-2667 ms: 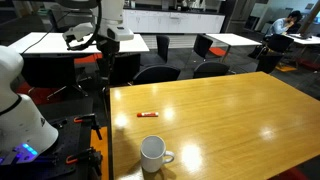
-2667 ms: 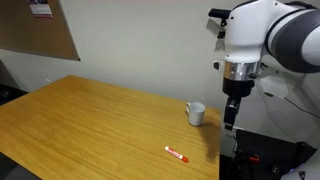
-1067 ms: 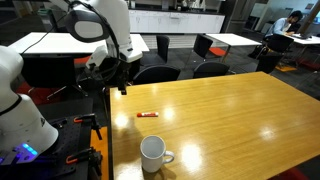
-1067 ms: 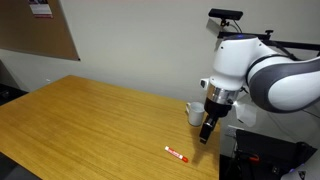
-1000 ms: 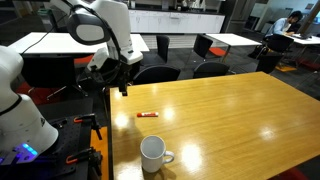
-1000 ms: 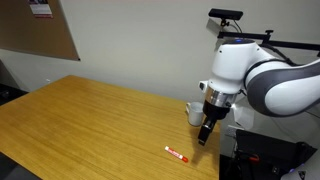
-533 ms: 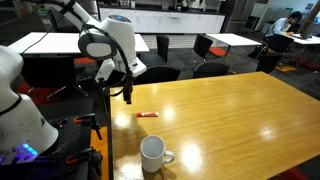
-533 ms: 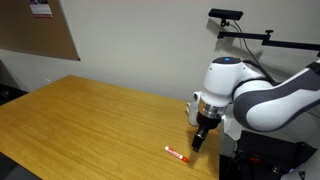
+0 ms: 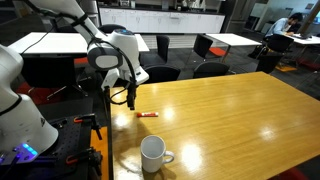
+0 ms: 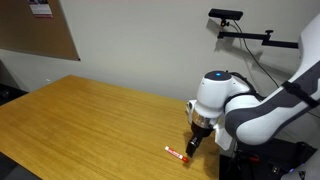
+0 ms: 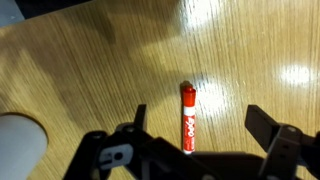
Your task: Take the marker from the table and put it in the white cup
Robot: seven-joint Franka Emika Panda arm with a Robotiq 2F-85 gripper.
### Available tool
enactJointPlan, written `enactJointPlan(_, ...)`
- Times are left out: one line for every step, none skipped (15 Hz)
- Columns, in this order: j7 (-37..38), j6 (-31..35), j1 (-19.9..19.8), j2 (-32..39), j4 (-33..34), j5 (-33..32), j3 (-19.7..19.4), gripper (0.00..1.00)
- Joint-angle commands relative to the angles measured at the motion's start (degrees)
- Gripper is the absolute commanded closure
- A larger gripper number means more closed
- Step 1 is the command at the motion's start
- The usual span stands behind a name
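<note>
The red marker (image 9: 147, 114) lies flat on the honey-coloured table (image 9: 230, 110) near its edge; it also shows in the other exterior view (image 10: 177, 153) and in the wrist view (image 11: 187, 118). My gripper (image 9: 130, 100) hangs open just above the marker, also seen in an exterior view (image 10: 193, 146). In the wrist view the marker lies between my two open fingers (image 11: 200, 125). The white cup (image 9: 154, 155) stands upright near the table's corner, hidden behind my arm in an exterior view (image 10: 190, 109), and at the left edge of the wrist view (image 11: 20, 145).
Black office chairs (image 9: 160, 72) and white tables (image 9: 235, 41) stand beyond the far edge of the table. A corkboard (image 10: 35, 30) hangs on the wall. My arm's white base (image 9: 20, 110) stands beside the table.
My arm has come down and forward from above the table's edge until the open gripper sits just over the marker. Marker and cup have not moved.
</note>
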Motion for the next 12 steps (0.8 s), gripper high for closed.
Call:
enactJointPlan(6.4, 2.3, 0.0, 4.8, 2.6, -4.4, 0.2, 0.00)
enactJointPlan(7.9, 2.7, 0.1, 5.8, 3.2, -5.4, 0.0, 0.00)
enactJointPlan(9.5, 2.7, 0.4, 6.8, 3.8, -6.7, -0.2, 0.00)
enactJointPlan(10.6, 2.9, 0.7, 7.8, 4.4, -7.4, -0.4, 0.00)
enactJointPlan(11.4, 3.0, 1.1, 8.7, 5.1, -7.9, -0.6, 0.00)
enactJointPlan(12.4, 3.3, 1.4, 9.7, 5.7, -8.5, -0.9, 0.00)
enactJointPlan(13.1, 3.4, 1.8, 10.6, 6.3, -8.8, -1.2, 0.00)
enactJointPlan(14.0, 3.7, 2.2, 11.4, 6.8, -9.3, -1.5, 0.00)
enactJointPlan(14.5, 3.8, 2.7, 12.2, 7.3, -9.4, -1.8, 0.00)
enactJointPlan(14.9, 4.0, 3.1, 12.9, 7.7, -9.4, -2.2, 0.00)
enactJointPlan(15.1, 4.2, 3.6, 13.7, 8.2, -9.1, -2.5, 0.00)
enactJointPlan(15.1, 4.4, 4.0, 14.4, 8.6, -8.8, -2.9, 0.00)
